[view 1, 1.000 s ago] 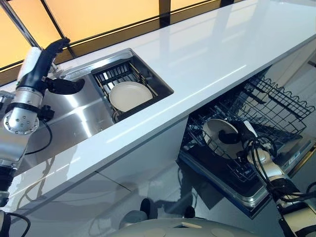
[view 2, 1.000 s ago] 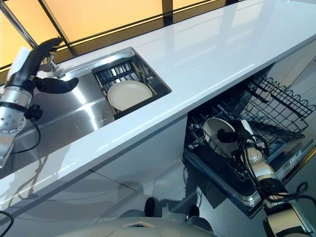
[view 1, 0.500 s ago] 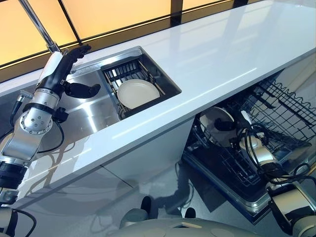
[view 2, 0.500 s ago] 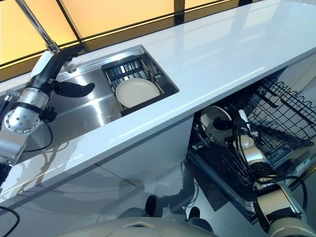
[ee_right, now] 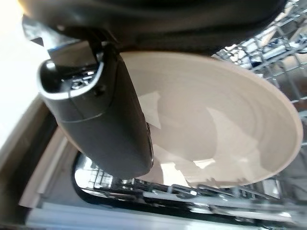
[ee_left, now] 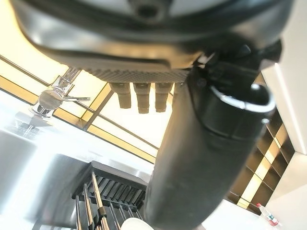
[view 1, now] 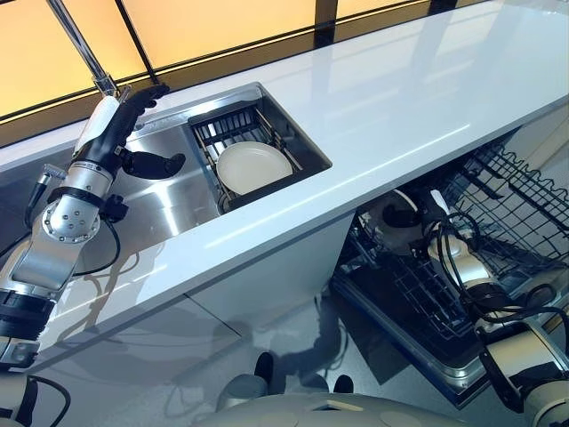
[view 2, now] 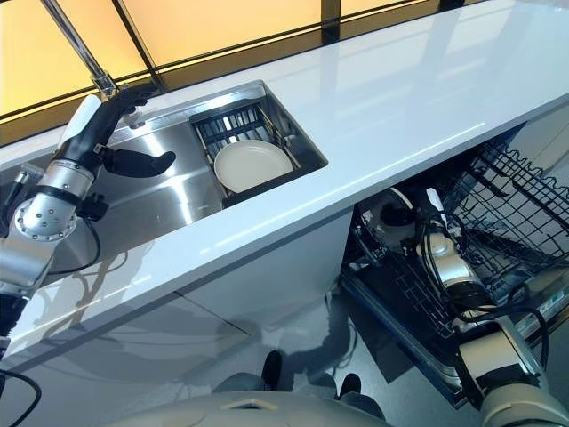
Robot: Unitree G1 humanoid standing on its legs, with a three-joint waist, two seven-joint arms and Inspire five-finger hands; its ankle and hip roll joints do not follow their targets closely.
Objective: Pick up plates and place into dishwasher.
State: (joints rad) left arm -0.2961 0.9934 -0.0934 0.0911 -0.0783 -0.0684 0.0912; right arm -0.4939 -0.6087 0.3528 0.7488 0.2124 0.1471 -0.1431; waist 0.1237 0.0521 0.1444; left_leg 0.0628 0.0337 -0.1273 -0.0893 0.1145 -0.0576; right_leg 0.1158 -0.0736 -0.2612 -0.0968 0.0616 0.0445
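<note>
The robot's right hand, thumb and fingers pinching a cream plate, has carried it further under the table edge and deeper into the dishwasher rack; release looks close. A second plate waits in the sink, where the left hand hovers beside it, fingers spread wide and empty.

Round cream plate lies in the black wire sink rack, inside the steel sink set into the white glossy countertop. Chrome faucet behind sink. Black wire dishwasher rack below countertop, to the right, with second cream plate inside.
</note>
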